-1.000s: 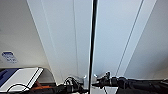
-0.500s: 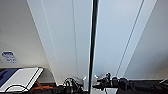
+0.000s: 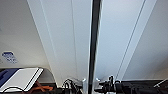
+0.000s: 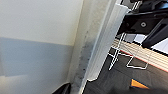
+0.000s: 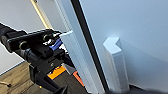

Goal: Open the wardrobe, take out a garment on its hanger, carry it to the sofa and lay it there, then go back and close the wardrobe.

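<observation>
The white wardrobe (image 3: 72, 37) stands close in front of me, with a narrow dark gap (image 3: 94, 37) between its two doors. Both small white handles (image 3: 84, 83) (image 3: 97, 82) sit low in the head view. My left gripper (image 3: 71, 86) is just left of the left handle, and my right gripper (image 3: 110, 85) just right of the right handle. The left wrist view looks along the left door's handle (image 4: 106, 42). In the right wrist view the right door's handle (image 5: 116, 65) is close, and my left arm (image 5: 40, 52) reaches the left handle (image 5: 75, 62). The garment, hanger and sofa are hidden.
A white flat panel (image 3: 21, 78) and the orange crossed legs under it lie low at the left, below a blue label (image 3: 8, 57) on the wall. A white wire frame (image 4: 120, 55) stands on the dark floor beside the wardrobe. Wooden flooring (image 5: 12, 82) lies further out.
The dark gap between the doors looks slightly wider than before. The right gripper has shifted a little to the right; the left one has barely moved.
</observation>
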`<state>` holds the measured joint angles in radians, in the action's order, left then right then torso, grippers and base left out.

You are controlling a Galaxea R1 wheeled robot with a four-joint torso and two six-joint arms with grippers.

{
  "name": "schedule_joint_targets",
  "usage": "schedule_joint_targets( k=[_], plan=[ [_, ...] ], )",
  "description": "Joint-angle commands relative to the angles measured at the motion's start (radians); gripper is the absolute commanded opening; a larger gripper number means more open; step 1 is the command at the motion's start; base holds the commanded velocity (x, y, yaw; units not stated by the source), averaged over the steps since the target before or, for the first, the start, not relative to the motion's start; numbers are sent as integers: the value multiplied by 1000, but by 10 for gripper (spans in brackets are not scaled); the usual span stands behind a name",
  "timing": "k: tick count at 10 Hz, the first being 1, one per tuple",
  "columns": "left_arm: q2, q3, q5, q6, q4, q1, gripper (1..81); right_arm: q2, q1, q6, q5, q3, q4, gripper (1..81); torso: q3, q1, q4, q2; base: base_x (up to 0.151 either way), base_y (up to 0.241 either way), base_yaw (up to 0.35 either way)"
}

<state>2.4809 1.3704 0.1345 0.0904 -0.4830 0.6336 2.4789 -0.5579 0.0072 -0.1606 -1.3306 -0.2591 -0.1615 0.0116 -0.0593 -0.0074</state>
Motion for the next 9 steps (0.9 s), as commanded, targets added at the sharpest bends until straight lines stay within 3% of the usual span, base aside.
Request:
schedule_joint_targets(
  k=[1, 9],
  plan=[
    [86, -317, -67, -8, 20, -38, 811, 79, 19, 22, -120, 208, 54, 811, 0, 0, 0, 0, 0, 0, 0],
    [-72, -410, -75, -9, -5, 8, 811, -13, -23, 20, -108, 249, 46, 811, 0, 1, 0, 0, 0, 0, 0]
  ],
)
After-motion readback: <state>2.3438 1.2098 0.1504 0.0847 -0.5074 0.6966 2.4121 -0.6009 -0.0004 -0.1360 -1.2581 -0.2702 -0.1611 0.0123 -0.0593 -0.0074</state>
